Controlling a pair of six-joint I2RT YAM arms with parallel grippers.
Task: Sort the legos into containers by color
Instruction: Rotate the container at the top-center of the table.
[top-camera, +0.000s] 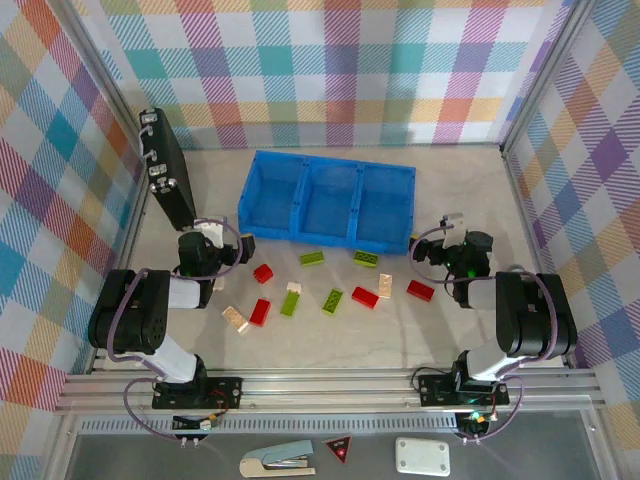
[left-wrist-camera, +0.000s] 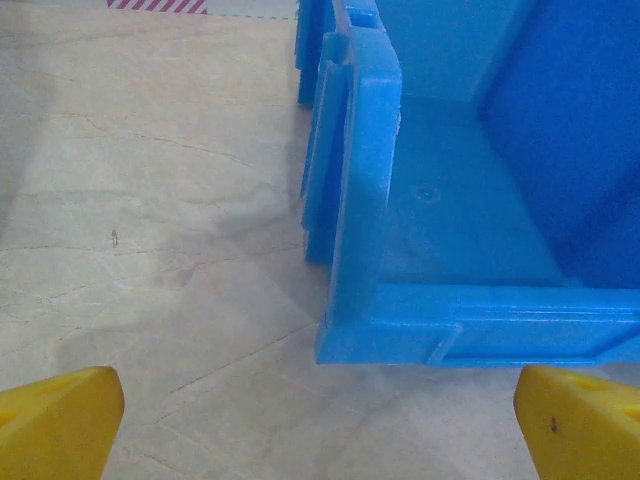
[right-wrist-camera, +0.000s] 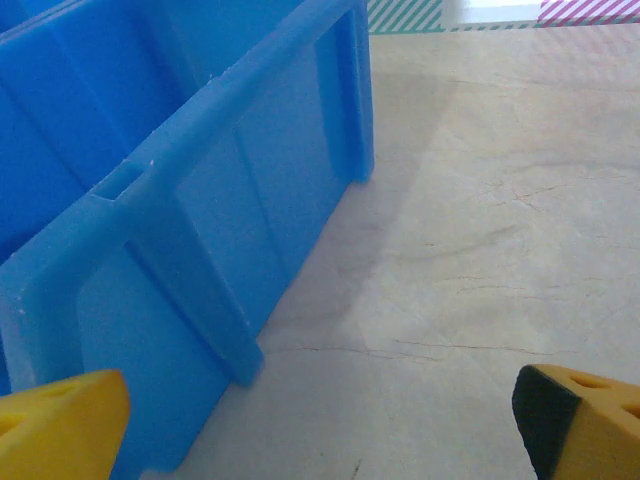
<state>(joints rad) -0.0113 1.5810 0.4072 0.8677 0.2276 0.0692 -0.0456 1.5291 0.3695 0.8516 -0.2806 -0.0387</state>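
Holding left hand (left-wrist-camera: 320, 425) and right hand (right-wrist-camera: 320, 425) released, empty, at near corners of glossy, ribbed, blue plastic three-compartment tray (top-camera: 330, 161).

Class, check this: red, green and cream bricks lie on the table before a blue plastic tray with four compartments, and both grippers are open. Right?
No. The top view shows the blue plastic tray has three compartments, not four. The small studded red, lime green and cream bricks lie on the table before it, and the left gripper and right gripper are open.
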